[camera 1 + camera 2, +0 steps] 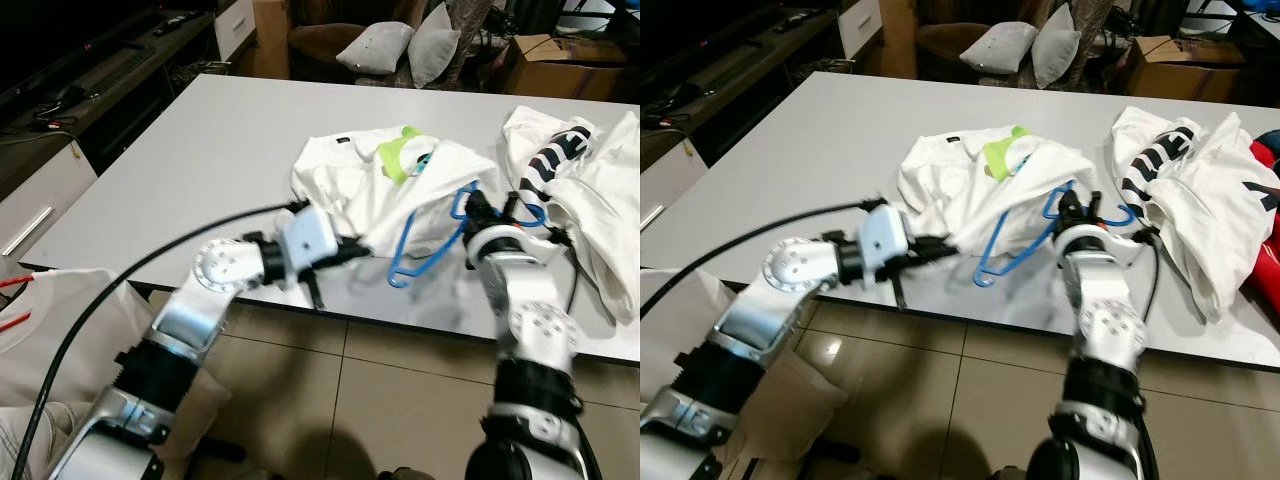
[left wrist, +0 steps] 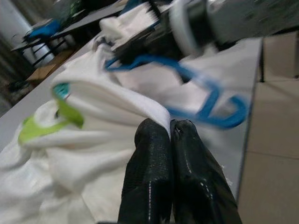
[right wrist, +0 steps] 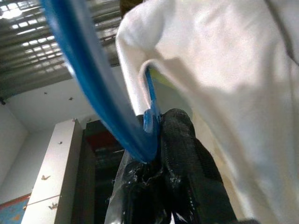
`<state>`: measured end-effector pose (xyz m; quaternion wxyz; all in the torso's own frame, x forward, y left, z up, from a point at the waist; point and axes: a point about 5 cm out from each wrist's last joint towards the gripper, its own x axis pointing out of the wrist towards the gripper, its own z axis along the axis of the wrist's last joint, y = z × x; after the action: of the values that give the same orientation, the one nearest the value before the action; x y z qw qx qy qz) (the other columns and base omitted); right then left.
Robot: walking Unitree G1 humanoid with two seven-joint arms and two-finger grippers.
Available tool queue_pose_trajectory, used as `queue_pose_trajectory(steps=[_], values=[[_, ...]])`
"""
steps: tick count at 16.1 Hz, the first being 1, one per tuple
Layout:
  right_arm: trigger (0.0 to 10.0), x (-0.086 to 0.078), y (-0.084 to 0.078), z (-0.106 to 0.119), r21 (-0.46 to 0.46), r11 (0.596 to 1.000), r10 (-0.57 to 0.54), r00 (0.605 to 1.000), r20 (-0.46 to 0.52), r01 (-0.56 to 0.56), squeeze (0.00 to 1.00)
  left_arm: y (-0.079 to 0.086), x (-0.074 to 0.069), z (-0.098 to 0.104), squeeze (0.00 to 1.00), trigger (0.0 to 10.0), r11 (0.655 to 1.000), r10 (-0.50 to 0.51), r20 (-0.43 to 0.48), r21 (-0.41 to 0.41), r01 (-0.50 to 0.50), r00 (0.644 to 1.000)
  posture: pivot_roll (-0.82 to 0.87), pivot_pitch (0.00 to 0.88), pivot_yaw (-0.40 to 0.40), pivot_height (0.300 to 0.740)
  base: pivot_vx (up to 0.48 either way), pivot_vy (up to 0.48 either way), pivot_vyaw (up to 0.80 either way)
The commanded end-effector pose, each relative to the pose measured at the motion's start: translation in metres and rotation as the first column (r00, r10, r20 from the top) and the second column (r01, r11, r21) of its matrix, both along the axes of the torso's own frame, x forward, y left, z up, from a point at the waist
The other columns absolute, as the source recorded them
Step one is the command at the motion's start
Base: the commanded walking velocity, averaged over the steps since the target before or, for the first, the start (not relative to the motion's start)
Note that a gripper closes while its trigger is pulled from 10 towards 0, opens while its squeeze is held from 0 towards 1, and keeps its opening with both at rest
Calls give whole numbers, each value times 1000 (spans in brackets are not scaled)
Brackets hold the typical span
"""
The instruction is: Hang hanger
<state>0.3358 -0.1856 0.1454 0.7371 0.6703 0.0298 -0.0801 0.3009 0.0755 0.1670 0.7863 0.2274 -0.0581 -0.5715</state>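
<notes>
A white T-shirt [image 1: 350,175] with a green printed picture lies crumpled on the grey table [image 1: 190,150]. A blue plastic hanger [image 1: 425,245] rests partly under the shirt's right side, near the table's front edge. My left gripper [image 1: 352,250] is shut on the shirt's lower hem; in the left wrist view the two fingers [image 2: 187,154] pinch the white fabric [image 2: 93,154], with the hanger [image 2: 210,100] just beyond. My right gripper [image 1: 478,207] is shut on the hanger's upper end; in the right wrist view the blue bar [image 3: 93,84] runs between the black fingers [image 3: 180,140] and under the shirt [image 3: 224,70].
Another pile of white clothes [image 1: 600,190] with a black-and-white striped piece [image 1: 550,160] lies on the table's right side. Cushions [image 1: 375,45] and a cardboard box [image 1: 560,60] stand beyond the table. A TV cabinet [image 1: 90,90] runs along the left. Tiled floor [image 1: 350,400] lies below the edge.
</notes>
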Motion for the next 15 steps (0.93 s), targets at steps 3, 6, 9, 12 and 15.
queue_pose_trajectory(steps=[3, 6, 9, 12, 15], values=[[10000, 9, -5, 2, -5, 998, -61, 998, 1, 61, 0, -13, -12, -2, 0, 0, 995, -98, -27, -4, 98, 995, -170, 0, 38, 740, 0, 0, 0], [10000, 16, -4, -3, -18, 996, -87, 996, -26, 87, 0, -17, -17, -3, 0, 0, 990, -135, -67, -34, 133, 989, -170, 0, 38, 740, 0, 0, 0], [10000, 23, -7, -3, -23, 994, -106, 994, -24, 105, 0, -17, -23, -2, 0, 0, 984, -173, -122, -69, 165, 977, -165, 0, 38, 740, 0, 0, 0], [10000, 30, -12, -4, -24, 993, -120, 992, -27, 119, 0, -15, -27, -4, 0, 0, 981, -189, -168, -63, 181, 967, -151, 0, 30, 740, 0, 0, 0], [10000, 35, -11, 1, 23, 992, -122, 993, 3, 122, 0, -9, -28, -16, 0, 0, 985, -163, -198, 15, 169, 967, -137, 0, 24, 740, 0, 0, 0]])
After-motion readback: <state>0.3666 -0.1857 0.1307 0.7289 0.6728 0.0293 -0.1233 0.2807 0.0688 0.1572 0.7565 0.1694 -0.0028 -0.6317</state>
